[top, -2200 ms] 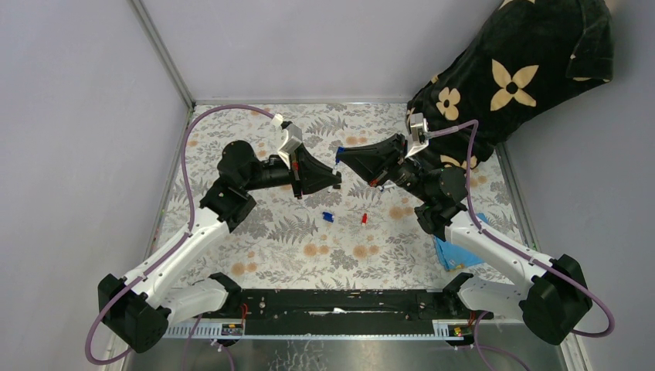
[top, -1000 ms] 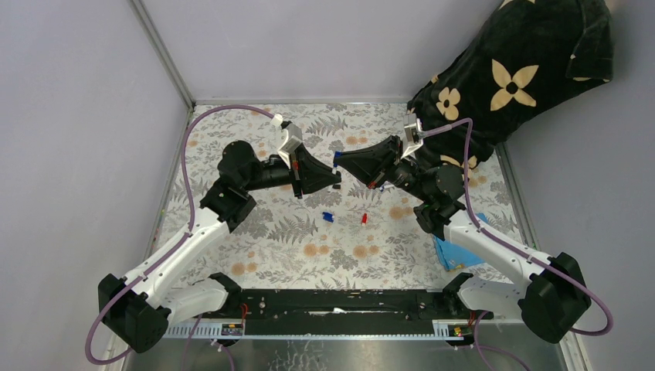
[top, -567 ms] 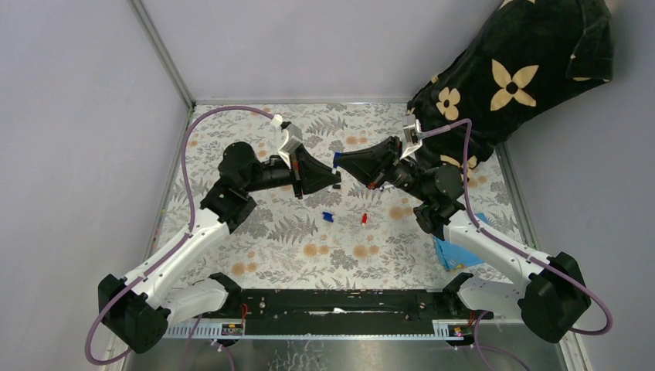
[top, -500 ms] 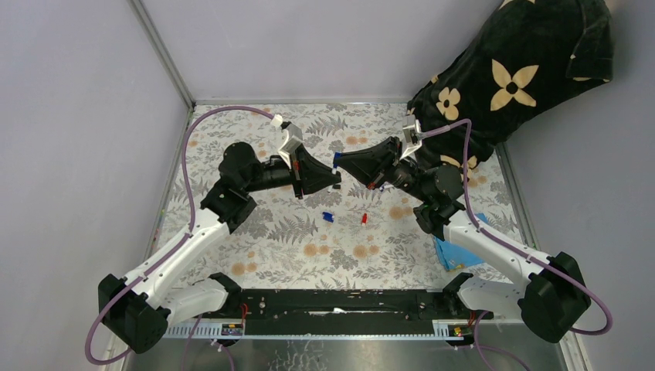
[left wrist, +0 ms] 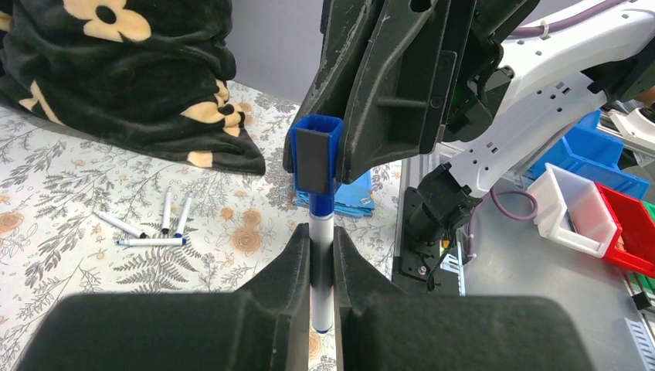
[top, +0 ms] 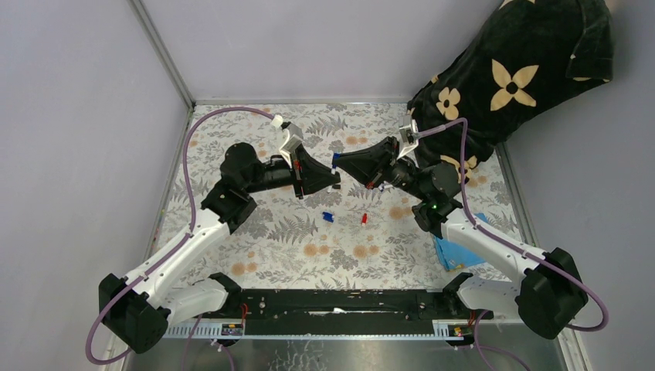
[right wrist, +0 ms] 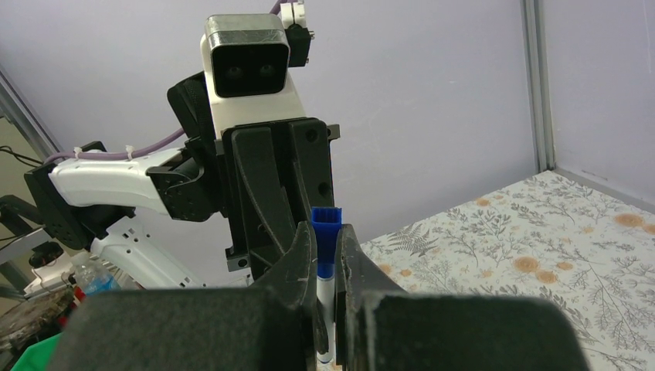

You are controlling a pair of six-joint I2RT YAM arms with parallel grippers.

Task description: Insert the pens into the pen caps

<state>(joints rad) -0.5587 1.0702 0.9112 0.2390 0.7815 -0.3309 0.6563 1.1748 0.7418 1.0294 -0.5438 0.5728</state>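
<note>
Both grippers meet above the middle of the mat. My left gripper (top: 335, 178) (left wrist: 321, 236) is shut on the white barrel of a pen (left wrist: 321, 267). The pen stands upright between its fingers. A blue pen cap (left wrist: 316, 158) (right wrist: 326, 224) (top: 337, 157) sits over the pen's upper end, with my right gripper (top: 338, 161) (right wrist: 326, 232) shut on it. The white barrel (right wrist: 324, 294) runs down below the cap. A loose blue cap (top: 327, 217) and a red cap (top: 364, 219) lie on the mat below the grippers. Four more pens (left wrist: 151, 242) lie on the mat near the blanket.
A black blanket with cream flowers (top: 510, 77) is heaped at the back right corner. A blue cloth (top: 454, 249) lies by the right arm. Blue (left wrist: 587, 151), white (left wrist: 575, 209) and red (left wrist: 629, 228) bins stand off the table. Grey walls close in the back and left.
The right arm has shifted slightly left, bringing the blue cap closer onto the pen in the left gripper. Both grips have stayed shut.
</note>
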